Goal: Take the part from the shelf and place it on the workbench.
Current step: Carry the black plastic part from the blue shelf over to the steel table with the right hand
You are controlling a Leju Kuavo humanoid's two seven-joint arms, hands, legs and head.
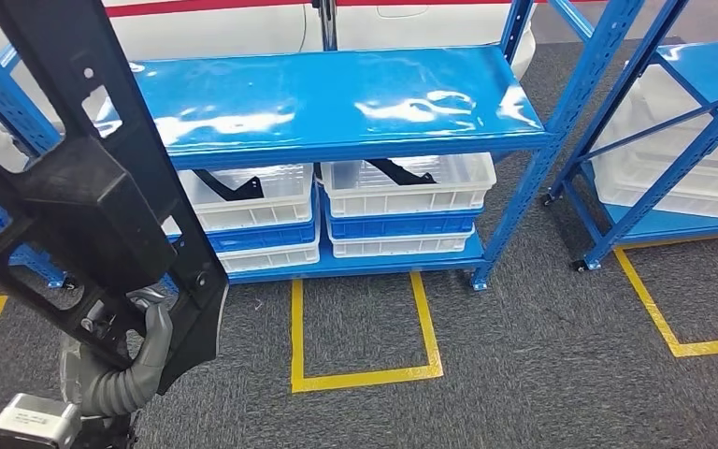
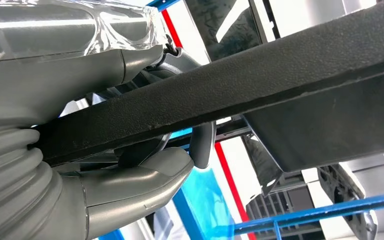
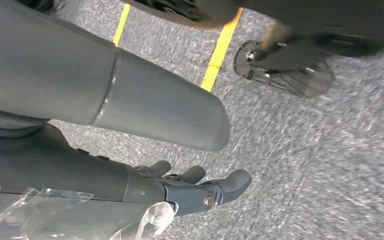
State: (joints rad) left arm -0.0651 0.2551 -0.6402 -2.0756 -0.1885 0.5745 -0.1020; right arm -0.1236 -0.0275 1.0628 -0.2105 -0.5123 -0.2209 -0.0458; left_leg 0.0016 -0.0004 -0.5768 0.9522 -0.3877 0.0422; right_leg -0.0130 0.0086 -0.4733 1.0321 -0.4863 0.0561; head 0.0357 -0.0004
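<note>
**Operator:** Where is the part, and what holds it?

**Observer:** You have the black part (image 1: 75, 178) off the shelf and up in the air, close to the head camera on its left side. It is a long, flat plastic frame with cut-outs and a solid block at its middle, tilted so it runs from the upper left down toward the left hand (image 1: 140, 351). Your left hand grips it near its lower end: in the left wrist view the grey thumb (image 2: 145, 177) presses on one face of the bar (image 2: 260, 75) and a darker finger (image 2: 202, 145) curls round its other side.

**Operator:** And the right hand?

**Observer:** Your right hand (image 3: 190, 187) hangs over the grey carpet (image 3: 320, 165), fingers spread and straight, holding nothing. A yellow floor line (image 3: 220, 55) runs past it.

**Operator:** What is ahead of me?

**Observer:** The blue shelf (image 1: 337, 98), its glossy top board bare. Under that board sit two stacks of white bins (image 1: 407, 187), side by side on the lower board; each top bin holds another black part (image 1: 397, 171). A second blue rack (image 1: 682, 140) stands to the right, well apart. A yellow taped rectangle (image 1: 365, 374) marks the carpet just before the shelf's front edge.
</note>
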